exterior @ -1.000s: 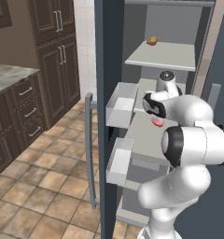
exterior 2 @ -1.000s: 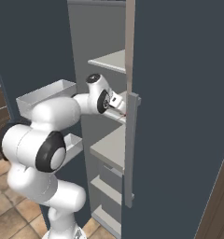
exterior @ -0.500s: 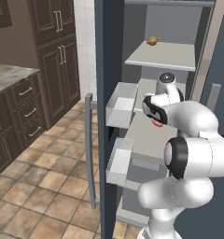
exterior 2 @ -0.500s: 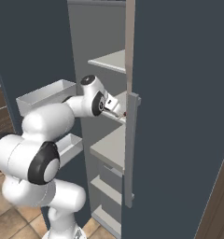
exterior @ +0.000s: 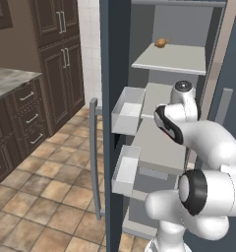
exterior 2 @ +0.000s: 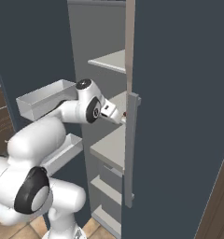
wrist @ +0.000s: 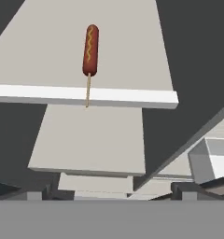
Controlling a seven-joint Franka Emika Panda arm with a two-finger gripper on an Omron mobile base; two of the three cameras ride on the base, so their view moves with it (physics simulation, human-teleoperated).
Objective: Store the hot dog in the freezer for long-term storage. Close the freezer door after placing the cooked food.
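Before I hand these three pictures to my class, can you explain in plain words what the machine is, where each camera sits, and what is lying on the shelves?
The machine is a white robot arm on a driving base, in a computer-drawn kitchen. Two cameras ride on the base behind the arm, one to its left and one to its right; both look into the open freezer. The third camera sits on the hand itself.

In the hand view, the hot dog lies on a pale shelf, its stick reaching over the front edge. A small tan food sits on a higher shelf. The freezer door stands open, with white bins inside it. The fingers are open and hold nothing.
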